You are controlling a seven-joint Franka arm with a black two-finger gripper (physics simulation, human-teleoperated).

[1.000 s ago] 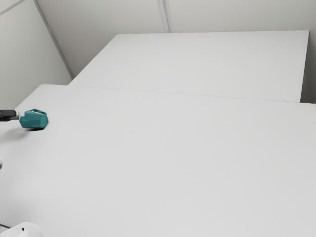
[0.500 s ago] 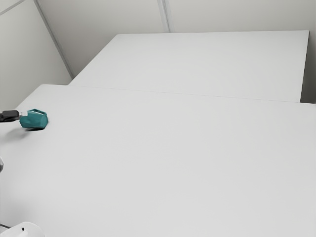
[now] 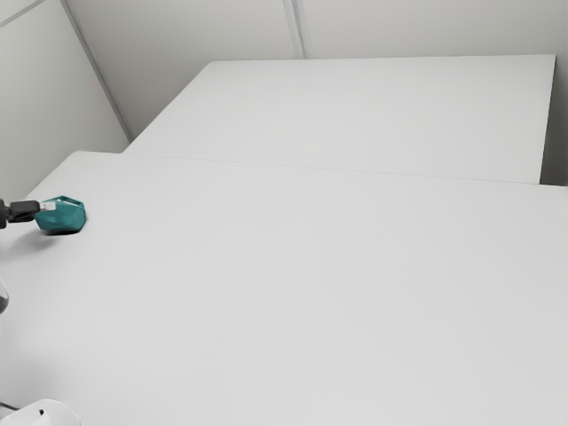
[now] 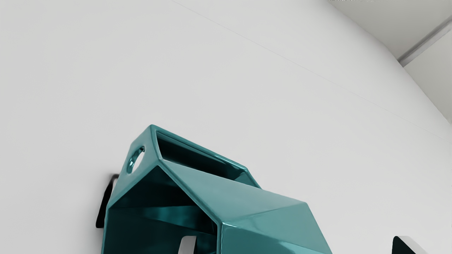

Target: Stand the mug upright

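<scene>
Now: black two-finger gripper advanced to the mug, spread apart, one tip inside the mouth, one outside | faceted teal mug unmoved, on its side, exterior view's left | white table beneath | wall straddled, so closing looks next; uprighting pending

Exterior view: white table, matte, plain. Thin seam divides it from a 2nd white surface, which spans 11 to 2 o'clock. Pale grey wall behind, 1 upright grey strip at 12 o'clock. Lighter side wall at 10 o'clock, darker slanting trim along its edge. Wrist view: seam crosses the white; 1 grey band on the wall beyond.
</scene>
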